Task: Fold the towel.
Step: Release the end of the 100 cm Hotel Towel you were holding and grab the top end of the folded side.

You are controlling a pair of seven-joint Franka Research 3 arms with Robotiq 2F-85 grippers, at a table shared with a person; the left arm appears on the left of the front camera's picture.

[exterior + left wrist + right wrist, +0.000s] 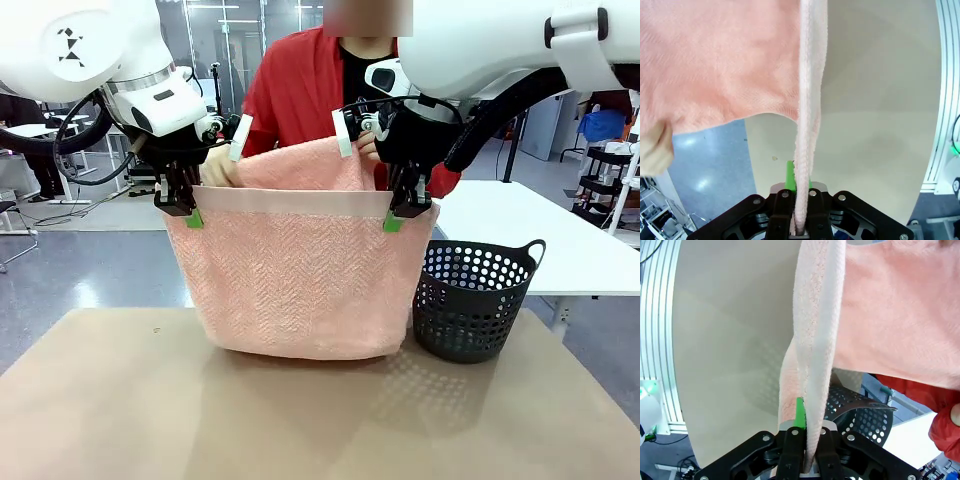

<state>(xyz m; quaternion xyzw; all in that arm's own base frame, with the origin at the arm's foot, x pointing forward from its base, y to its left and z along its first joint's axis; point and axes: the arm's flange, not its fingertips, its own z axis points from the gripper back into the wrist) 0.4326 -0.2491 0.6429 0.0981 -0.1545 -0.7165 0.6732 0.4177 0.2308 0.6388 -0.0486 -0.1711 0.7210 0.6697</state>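
We hang the towel [300, 290] mid-frame over the counter [100, 400], left tool [190, 212] and right tool [398, 218] each pinching a top corner at the plain band; it looks soft, limp and light.

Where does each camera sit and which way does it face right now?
Front view: fixed between the arms, looking across the table at the person; both arms show, left pincer and right pincer shut on the towel.
Left wrist view: on the left wrist, looking down its fingers along the towel's edge to the table.
Right wrist view: on the right wrist, looking down the towel; own fingers, basket, person's sleeve show.
Shared: front and right wrist views both show the basket.
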